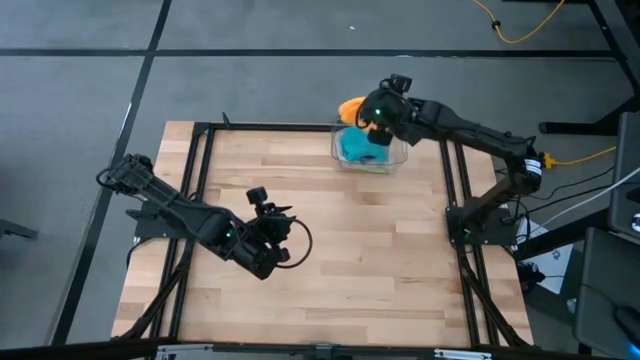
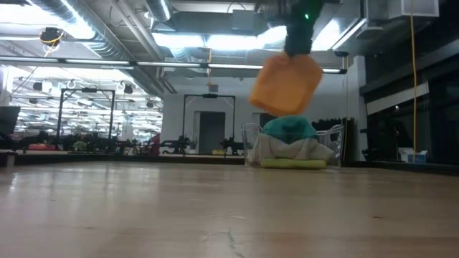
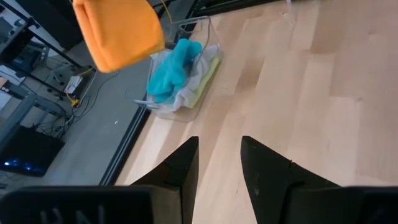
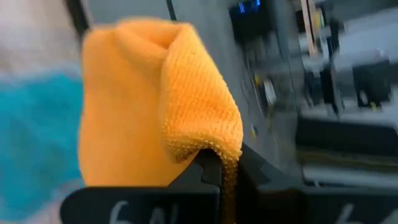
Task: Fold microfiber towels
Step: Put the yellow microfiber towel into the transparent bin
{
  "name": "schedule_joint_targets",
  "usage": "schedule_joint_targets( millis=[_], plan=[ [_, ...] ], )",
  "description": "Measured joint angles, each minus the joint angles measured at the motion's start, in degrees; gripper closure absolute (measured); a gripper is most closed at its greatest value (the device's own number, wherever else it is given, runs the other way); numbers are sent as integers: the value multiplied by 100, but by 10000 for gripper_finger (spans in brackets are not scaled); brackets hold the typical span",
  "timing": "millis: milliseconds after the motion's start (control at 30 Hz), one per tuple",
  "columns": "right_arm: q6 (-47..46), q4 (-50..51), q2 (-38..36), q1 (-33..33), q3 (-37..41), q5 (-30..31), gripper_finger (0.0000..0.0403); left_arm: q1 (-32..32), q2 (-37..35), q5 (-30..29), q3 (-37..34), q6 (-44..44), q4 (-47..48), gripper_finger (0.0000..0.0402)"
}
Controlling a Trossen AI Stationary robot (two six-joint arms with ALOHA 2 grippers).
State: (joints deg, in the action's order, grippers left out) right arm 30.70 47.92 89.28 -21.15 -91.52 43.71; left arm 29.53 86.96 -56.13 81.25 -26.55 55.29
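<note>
Your left claw [image 1: 285,245] waits over the bare worktop [image 1: 330,220], fingers apart. Your right claw [image 1: 372,112] is clamped on the orange towel [image 1: 350,106], dangling above the bin [image 1: 385,165] (teal one inside). Carry it across high, then spread it flat.
</note>
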Motion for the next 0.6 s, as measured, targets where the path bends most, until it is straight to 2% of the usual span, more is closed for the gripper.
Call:
schedule_joint_targets(
  millis=[133, 300, 500, 600],
  plan=[
    [-297, 528, 2, -422, 41, 305, 394, -91, 0, 19, 0, 11, 42, 290],
    [-1540, 1548, -4, -634, 43, 304, 394, -230, 0, 28, 0, 7, 109, 290],
    [-3193, 1928, -5, -811, 43, -318, 394, -383, 0, 32, 0, -35, 109, 290],
    [-3814, 2058, 27, -909, 43, -350, 394, -440, 0, 107, 0, -38, 107, 290]
  ],
)
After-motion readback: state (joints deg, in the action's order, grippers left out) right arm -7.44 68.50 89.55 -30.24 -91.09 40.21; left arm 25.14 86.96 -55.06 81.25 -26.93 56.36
